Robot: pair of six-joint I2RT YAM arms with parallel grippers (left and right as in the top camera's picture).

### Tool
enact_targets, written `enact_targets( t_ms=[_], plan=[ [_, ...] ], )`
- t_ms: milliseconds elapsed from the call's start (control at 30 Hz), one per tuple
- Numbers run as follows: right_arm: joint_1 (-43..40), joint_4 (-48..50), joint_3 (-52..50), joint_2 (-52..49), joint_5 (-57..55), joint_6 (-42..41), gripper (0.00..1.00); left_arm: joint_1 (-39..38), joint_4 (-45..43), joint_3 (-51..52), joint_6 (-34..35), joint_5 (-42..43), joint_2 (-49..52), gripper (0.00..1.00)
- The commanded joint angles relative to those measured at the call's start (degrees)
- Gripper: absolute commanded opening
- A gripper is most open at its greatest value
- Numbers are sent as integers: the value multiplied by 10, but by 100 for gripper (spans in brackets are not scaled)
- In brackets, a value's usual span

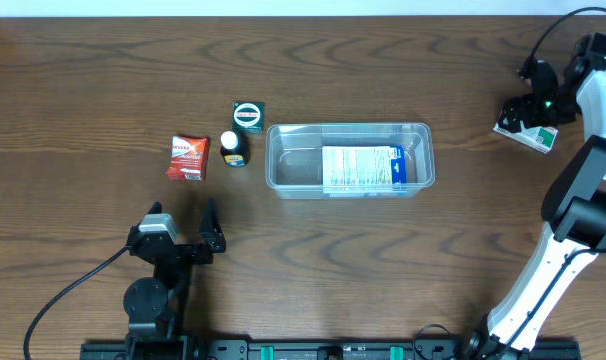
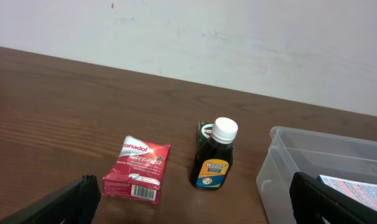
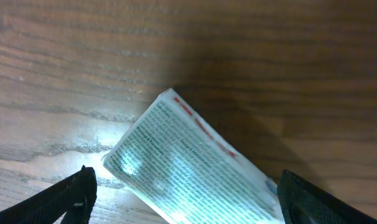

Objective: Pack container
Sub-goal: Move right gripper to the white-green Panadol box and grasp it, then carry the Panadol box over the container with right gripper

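Observation:
The clear plastic container [image 1: 293,165] stands at the table's middle with a blue-and-white carton [image 1: 363,168] lying inside. My left gripper [image 1: 182,218] is open and empty, hovering in front of a red box [image 1: 188,158] and a dark bottle with a white cap [image 1: 233,149]. The left wrist view shows the red box [image 2: 137,169], the bottle [image 2: 214,155] and the container's corner [image 2: 282,168] beyond the open fingers [image 2: 191,190]. My right gripper [image 1: 528,110] is open at the far right, its fingers [image 3: 185,186] astride a white printed box [image 3: 176,149], also in the overhead view [image 1: 538,137].
A small dark green box with a round label [image 1: 248,116] stands just behind the bottle. The right arm's base and links [image 1: 573,215] stand along the right edge. A cable [image 1: 73,290] runs from the left arm toward the front left.

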State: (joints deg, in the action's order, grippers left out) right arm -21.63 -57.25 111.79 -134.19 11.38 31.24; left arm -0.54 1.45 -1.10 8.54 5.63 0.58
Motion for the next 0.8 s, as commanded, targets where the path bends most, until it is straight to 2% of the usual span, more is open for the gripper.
enact_targets(
  t_ms=[0,133,300,433,500,567,767],
  plan=[
    [-1,-8,9,-19,11,10,90,3,21,9,-10,10,-3,98],
    [-1,-12,0,-19,11,10,90,3,21,9,-10,10,-3,98],
    [-1,-24,-11,-19,18,-2,86,3,21,9,-10,10,-3,98],
    [-1,-26,-11,-19,20,-21,71,3,21,9,-10,10,-3,98],
    [-1,-29,-11,-19,20,-33,58,3,21,9,-10,10,-3,98],
    [-1,-31,-11,-19,20,-58,51,3,21,9,-10,10,-3,98],
    [-1,-39,-11,-19,22,-133,47,3,21,9,-10,10,-3,98]
  ],
)
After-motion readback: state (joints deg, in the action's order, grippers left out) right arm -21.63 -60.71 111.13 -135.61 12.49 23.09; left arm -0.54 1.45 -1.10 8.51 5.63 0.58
